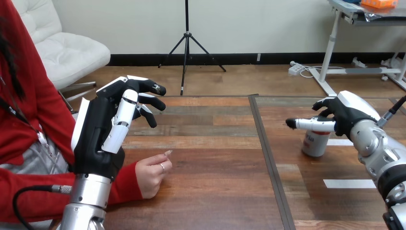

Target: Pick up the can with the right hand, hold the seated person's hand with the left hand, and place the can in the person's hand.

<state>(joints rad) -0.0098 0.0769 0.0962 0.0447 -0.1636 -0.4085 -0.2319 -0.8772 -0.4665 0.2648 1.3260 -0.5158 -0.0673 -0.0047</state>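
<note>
A white can (316, 143) with a red band stands upright on the right half of the wooden table (210, 191). My right hand (347, 117) is at the can's top, open; its thumb lies straight across the front of the rim and its fingers are loosely bent behind and above it. The person's hand (152, 173), coming out of a red sleeve, rests loosely curled on the table at the left. Raised above and just left of it is my left hand (103, 136), open with relaxed, slightly bent fingers and nothing in it, apart from the person's hand.
A dark seam (270, 163) runs front to back between the two tabletop halves. Two white tape strips (349, 183) lie on the right half, one beside the can. The person sits close along the left edge.
</note>
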